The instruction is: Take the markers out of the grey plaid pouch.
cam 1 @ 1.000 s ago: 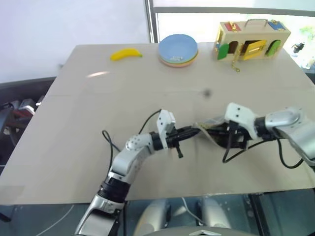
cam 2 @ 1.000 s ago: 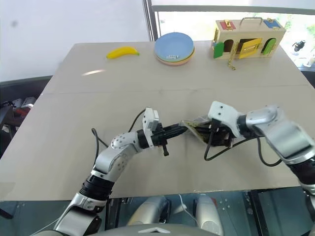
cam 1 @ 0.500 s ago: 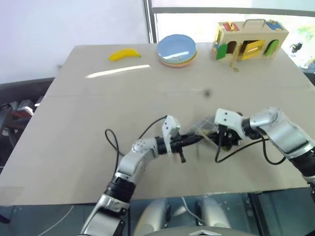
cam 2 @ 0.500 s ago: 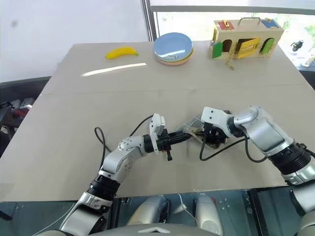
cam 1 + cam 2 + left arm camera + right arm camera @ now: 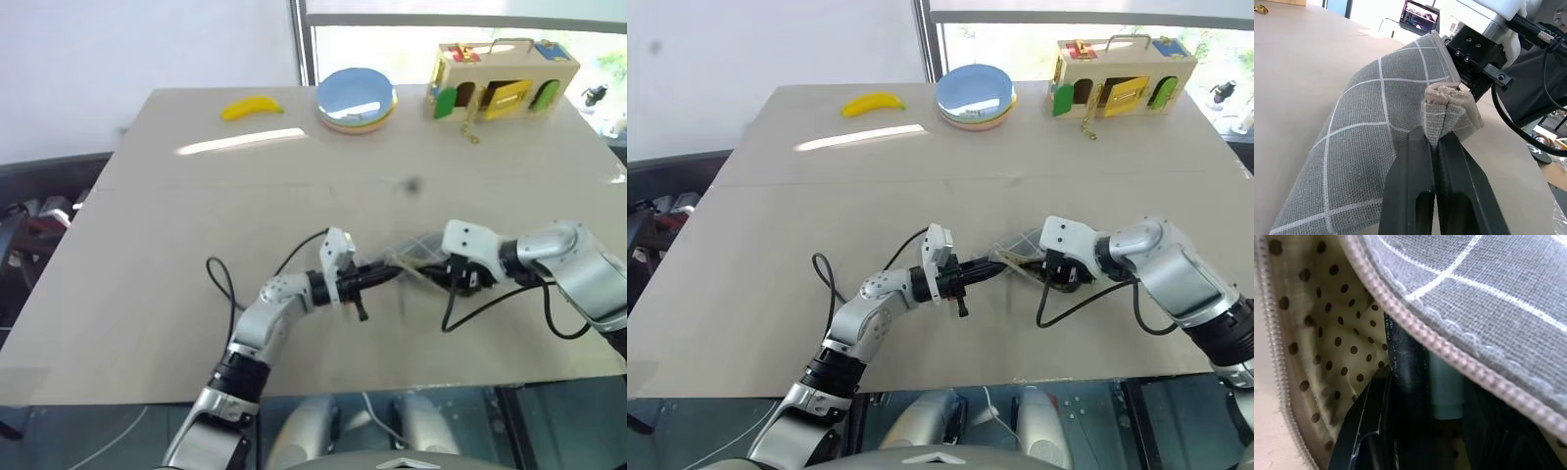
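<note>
Left gripper (image 5: 1432, 142) pinches the pouch (image 5: 1371, 147) corner, steadying its mouth while right gripper (image 5: 1415, 431) closes around 1 marker (image 5: 1445, 391) inside.

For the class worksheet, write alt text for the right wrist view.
The right gripper reaches inside the open grey plaid pouch, its fingers around a dark and green marker. The lining is cream with brown dots, edged by the zipper.

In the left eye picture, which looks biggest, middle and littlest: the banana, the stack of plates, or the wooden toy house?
1. wooden toy house
2. stack of plates
3. banana

All three sit at the table's far edge, so nearness hardly skews this.
</note>
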Robot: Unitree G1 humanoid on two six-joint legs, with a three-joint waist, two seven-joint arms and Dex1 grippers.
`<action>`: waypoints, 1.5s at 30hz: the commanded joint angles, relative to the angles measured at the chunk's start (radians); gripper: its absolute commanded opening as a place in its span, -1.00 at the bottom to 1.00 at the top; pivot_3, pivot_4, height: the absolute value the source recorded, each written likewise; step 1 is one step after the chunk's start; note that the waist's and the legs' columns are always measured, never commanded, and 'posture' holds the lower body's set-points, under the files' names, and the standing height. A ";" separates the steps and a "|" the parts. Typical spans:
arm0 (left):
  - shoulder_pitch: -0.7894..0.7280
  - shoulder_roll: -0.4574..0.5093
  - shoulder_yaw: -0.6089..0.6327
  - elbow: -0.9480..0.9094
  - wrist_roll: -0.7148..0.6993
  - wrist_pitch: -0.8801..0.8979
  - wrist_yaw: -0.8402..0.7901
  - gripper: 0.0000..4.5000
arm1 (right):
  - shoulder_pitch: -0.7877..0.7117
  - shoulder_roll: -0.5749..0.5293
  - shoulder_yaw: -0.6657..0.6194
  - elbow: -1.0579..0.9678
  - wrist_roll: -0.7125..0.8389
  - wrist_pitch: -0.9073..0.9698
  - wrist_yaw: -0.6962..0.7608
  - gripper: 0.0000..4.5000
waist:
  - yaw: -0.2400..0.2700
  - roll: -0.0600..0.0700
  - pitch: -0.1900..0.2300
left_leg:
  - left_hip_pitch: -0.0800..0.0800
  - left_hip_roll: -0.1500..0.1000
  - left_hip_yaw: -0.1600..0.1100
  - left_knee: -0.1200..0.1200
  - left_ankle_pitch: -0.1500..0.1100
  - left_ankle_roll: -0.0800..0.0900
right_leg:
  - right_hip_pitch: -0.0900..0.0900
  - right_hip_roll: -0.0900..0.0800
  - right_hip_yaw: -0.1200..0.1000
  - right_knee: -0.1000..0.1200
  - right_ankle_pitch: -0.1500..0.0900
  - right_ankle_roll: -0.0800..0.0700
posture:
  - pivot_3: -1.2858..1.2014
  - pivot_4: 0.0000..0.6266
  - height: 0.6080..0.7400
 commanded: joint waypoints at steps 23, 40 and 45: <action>-0.011 -0.013 0.023 0.007 0.016 -0.006 -0.005 -1.00 | 0.062 -0.032 -0.042 0.028 -0.030 -0.012 -0.008 0.24 | 0.005 0.000 0.000 | 0.000 0.000 0.000 0.000 0.000 0.000 | 0.000 0.000 0.000 0.000 0.000 0.000 | 0.03 -0.52 1.00; -0.018 -0.021 0.028 0.021 0.024 -0.012 -0.012 -1.00 | 0.066 -0.034 -0.040 0.038 -0.066 -0.029 -0.031 0.40 | 0.006 0.000 0.000 | 0.000 0.000 0.000 0.000 0.000 0.000 | 0.001 0.000 0.000 0.000 0.000 0.000 | 0.03 -0.52 1.00; -0.022 -0.024 0.028 0.027 0.027 -0.016 -0.014 -1.00 | 0.069 -0.047 -0.032 0.041 -0.073 -0.028 -0.020 0.40 | 0.006 0.000 0.000 | 0.000 0.000 0.000 0.000 0.000 0.000 | 0.001 0.000 0.000 0.000 0.000 0.000 | 0.03 -0.52 1.00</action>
